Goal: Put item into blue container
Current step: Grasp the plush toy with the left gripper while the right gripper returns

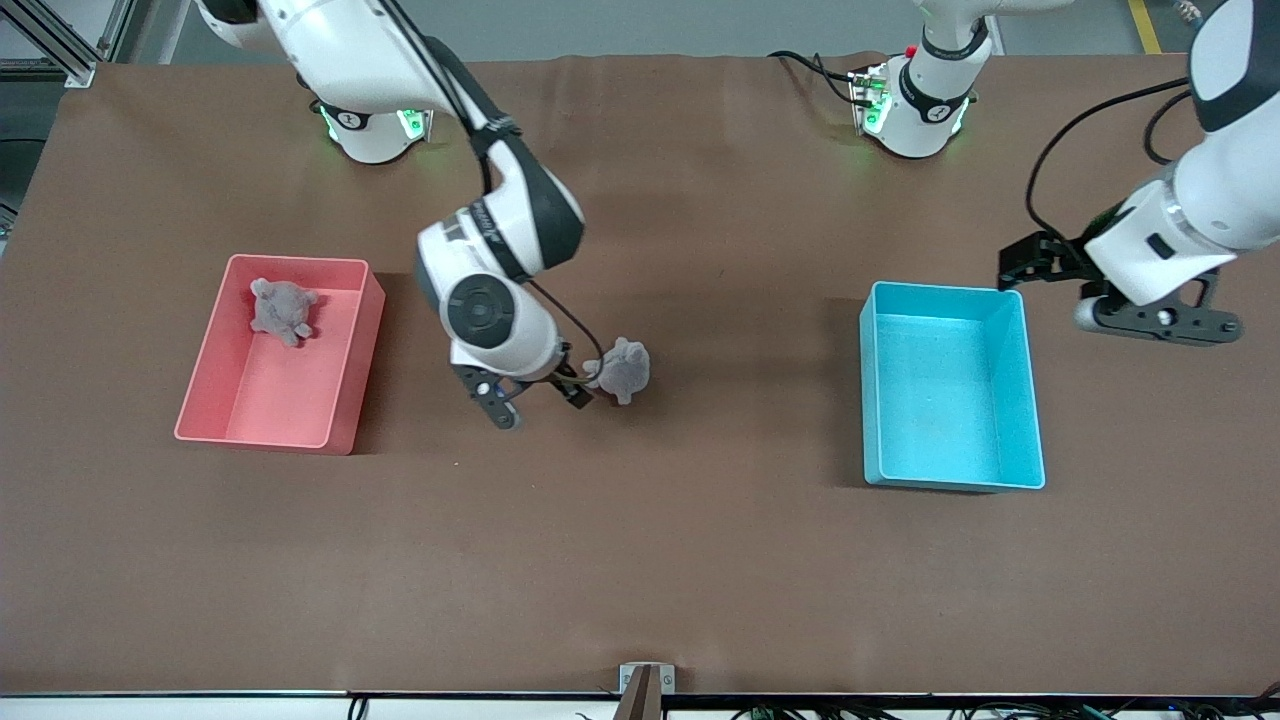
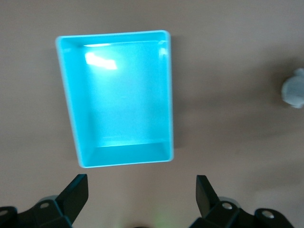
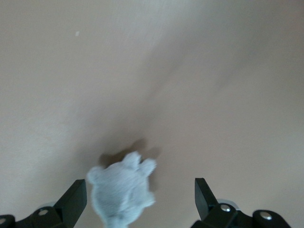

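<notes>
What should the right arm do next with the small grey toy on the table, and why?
Probably lower the right gripper around the grey toy and close. Its fingers are open, with the toy on the table below them, not yet gripped. The blue container is empty; the left gripper is moving, open, high up near it.

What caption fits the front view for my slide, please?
Right pincer, open, beside grey plush toy at mid-table; left pincer moves, open, near empty blue container.

Brown worktop. Directly on it: pink bin toward the right arm's end; blue container toward the left arm's end; grey plush toy between the two, about midway.
</notes>
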